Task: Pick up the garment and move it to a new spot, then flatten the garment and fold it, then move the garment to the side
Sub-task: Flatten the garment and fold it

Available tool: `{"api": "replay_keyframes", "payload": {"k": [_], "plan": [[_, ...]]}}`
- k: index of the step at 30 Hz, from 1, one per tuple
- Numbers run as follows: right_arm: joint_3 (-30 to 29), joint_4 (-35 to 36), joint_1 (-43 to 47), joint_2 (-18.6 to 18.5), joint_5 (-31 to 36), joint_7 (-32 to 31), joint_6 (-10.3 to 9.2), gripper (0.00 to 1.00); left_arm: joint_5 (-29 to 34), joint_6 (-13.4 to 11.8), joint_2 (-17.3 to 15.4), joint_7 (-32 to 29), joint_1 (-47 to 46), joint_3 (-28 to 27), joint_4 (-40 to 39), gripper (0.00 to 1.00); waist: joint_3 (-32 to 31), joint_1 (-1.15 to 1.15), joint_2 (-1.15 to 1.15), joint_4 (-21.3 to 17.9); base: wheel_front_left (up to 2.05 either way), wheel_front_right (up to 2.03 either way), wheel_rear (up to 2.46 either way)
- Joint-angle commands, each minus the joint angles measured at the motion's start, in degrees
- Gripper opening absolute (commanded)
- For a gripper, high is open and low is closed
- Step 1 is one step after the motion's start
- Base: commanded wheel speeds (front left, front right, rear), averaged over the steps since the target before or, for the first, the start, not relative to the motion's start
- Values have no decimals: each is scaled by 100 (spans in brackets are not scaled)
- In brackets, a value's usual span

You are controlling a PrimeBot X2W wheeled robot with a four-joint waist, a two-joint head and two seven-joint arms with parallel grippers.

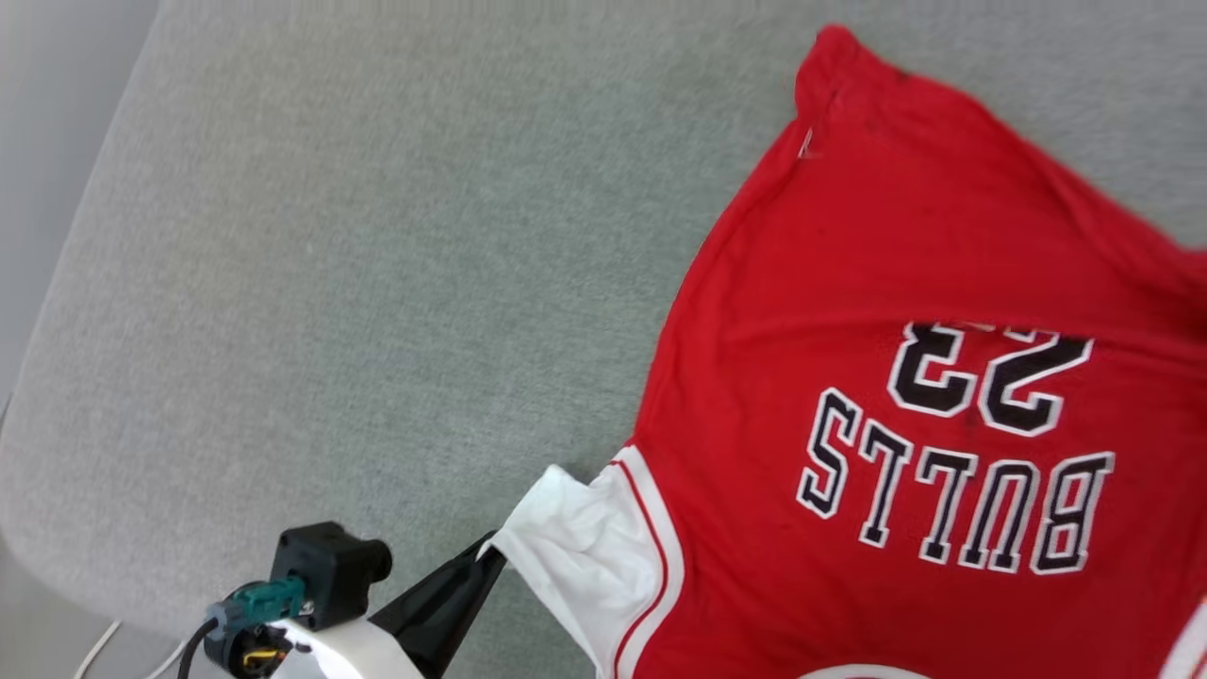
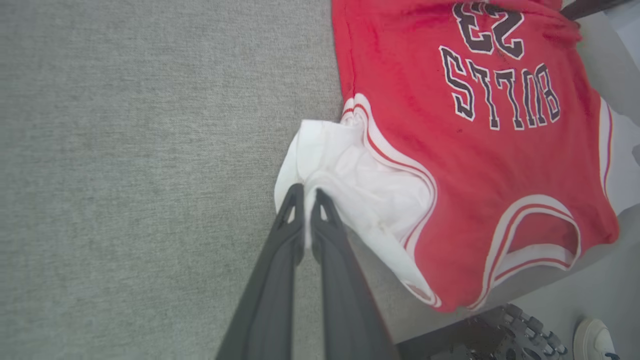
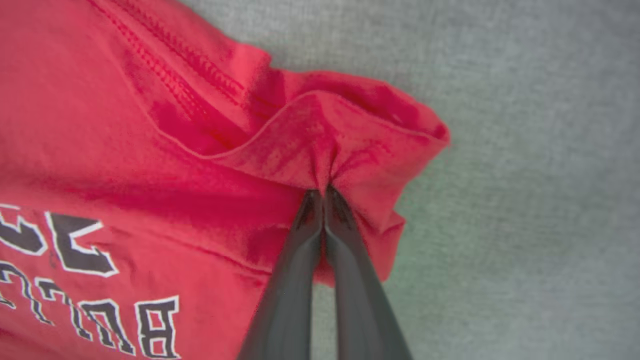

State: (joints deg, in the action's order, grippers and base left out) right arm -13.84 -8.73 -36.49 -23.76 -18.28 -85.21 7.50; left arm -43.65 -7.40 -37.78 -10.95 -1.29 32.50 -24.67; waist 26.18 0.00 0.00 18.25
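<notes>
- Far left, the grey fabric-topped table (image 1: 330,236) lies bare. Its rounded corner curves down toward the lower left of the head view.
- Low on that side, in comes the left end effector (image 1: 490,554) from the bottom edge, with a black camera block (image 1: 325,566) sitting on its wrist.
- Its own wrist view gives the close look. The left end effector (image 2: 306,194) has both dark fingers pressed together, pinching the edge of the white sleeve (image 2: 360,180), and the cloth bunches into folds at the tips.
- Moving right, the garment (image 1: 896,236) is spread over the right half of the table. The red body lies fairly flat, and the black lettering (image 1: 952,500) and the 23 above it read upside down from the head camera.
- The neck opening with its red-white trim (image 2: 530,235) lies at the near edge of the table.
- Further right, the right end effector (image 3: 324,192) is clamped tight on a puckered fold of red cloth by the stitched hem. The fabric gathers around the tips, with grey table just beside them.
- At the lower right of the left wrist view, a white shoe (image 2: 595,340) stands on the floor beside the table.
</notes>
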Motion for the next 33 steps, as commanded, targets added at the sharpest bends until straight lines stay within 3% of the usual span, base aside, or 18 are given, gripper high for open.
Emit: {"api": "replay_keyframes", "payload": {"k": [1,16,25,30,33], "plan": [[24,-32,315,39,-43,8,-2,0,-32,-25,-33,5,93,-38,24,0,-408,0,0,-356,0,0,0],[-7,1006,2619,294,-1088,806,-2,0,-319,-295,-114,225,613,-294,320,0,-1601,0,0,-1289,0,0,0],[-161,1471,3860,658,-1450,1378,-2,0,-333,-363,-4,355,740,-249,516,0,-1859,0,0,-1566,0,0,0],[-94,1426,4167,827,-1508,1631,-2,0,-325,-392,-22,340,786,-233,517,0,-1904,0,0,-1651,0,0,0],[61,1278,4317,742,-1456,1870,-2,0,-313,-422,42,304,683,-208,480,0,-1925,0,0,-1655,0,0,0]]}}
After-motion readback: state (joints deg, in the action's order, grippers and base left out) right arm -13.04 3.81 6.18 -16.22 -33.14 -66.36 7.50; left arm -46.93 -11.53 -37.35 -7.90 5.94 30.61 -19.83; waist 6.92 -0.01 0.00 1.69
